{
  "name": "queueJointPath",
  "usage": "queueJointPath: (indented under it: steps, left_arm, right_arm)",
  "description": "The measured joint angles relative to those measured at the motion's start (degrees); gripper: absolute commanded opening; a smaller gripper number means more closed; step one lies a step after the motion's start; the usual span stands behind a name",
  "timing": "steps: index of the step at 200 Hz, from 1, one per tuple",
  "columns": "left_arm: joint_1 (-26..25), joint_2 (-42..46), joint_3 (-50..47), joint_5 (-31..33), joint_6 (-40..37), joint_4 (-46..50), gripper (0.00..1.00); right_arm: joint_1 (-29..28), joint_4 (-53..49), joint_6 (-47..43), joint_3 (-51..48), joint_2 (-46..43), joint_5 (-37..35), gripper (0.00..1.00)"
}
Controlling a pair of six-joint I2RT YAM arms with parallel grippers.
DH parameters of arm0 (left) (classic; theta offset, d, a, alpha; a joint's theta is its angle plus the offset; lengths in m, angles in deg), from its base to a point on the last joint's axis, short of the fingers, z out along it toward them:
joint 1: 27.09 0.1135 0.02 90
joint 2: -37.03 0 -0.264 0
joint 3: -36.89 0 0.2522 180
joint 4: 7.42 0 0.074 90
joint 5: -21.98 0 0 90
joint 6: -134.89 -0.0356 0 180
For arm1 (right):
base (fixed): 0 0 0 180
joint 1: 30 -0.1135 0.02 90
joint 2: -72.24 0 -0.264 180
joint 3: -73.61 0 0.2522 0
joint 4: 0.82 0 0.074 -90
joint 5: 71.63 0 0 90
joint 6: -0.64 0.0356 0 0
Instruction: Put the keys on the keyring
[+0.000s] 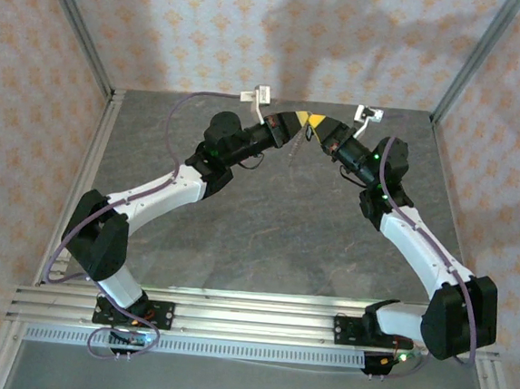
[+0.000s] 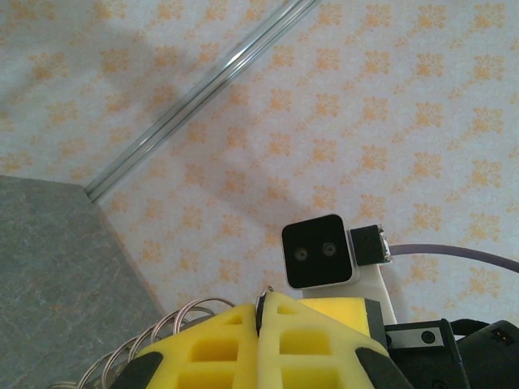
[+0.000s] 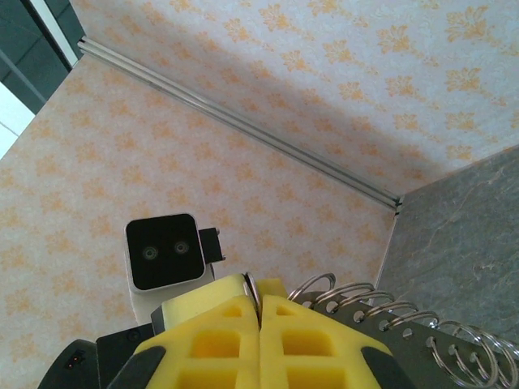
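Top external: left jaws and right jaws are closed tip to tip; the keyring is hung beneath them, long axis downward, equally near both.

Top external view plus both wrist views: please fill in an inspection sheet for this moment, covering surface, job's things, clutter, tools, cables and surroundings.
Surface: table, grey with a stone look.
Job's things: keyring, a chain of metal rings, hangs above the table between the two tools; the key cannot be made out.
Clutter: nothing seen.
Tools: left tool and right tool are both shut, tips almost meeting, each seemingly pinching the keyring.
Cables: left arm's cable, purple, loops free near the wrist; right arm's cable runs along the arm.
Surroundings: patterned walls, metal frame posts.
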Motion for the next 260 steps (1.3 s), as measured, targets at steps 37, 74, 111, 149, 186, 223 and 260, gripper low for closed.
queueJointPath:
  steps: [37, 74, 111, 149, 186, 223, 260]
  left_arm:
    - [-0.2, 0.94, 0.0, 2.05, -2.01, 4.15, 0.16]
    - [0.09, 5.01, 0.04, 4.13, -6.19, 12.72, 0.43]
    - [1.62, 10.1, 0.74, 5.95, -9.29, 19.82, 0.68]
    - [3.28, 13.66, 2.73, 8.09, -14.21, 28.52, 0.93]
    - [5.16, 14.05, 4.55, 9.75, -16.55, 37.05, 1.0]
    - [6.54, 14.05, 4.48, 11.67, -17.92, 41.75, 1.0]
    - [8.15, 14.01, 4.63, 10.95, -18.03, 44.7, 1.0]
  right_arm:
    - [-0.33, -1.64, -0.46, -0.11, 0.04, -0.57, 0.0]
    - [-0.57, -3.87, -1.11, -0.17, 0.04, -1.66, 0.0]
    - [-0.57, -7.37, -2.38, -0.22, -0.5, -2.14, 0.0]
    - [-0.57, -12.31, -4.79, -0.22, -2.67, -2.51, 0.0]
    - [-0.57, -14.75, -6.01, 0.15, -3.85, -2.25, 0.0]
    - [-0.57, -16.13, -6.71, 0.59, -3.85, -1.86, 0.0]
    - [-0.57, -17.66, -7.76, 1.03, -3.82, -1.75, 0.0]
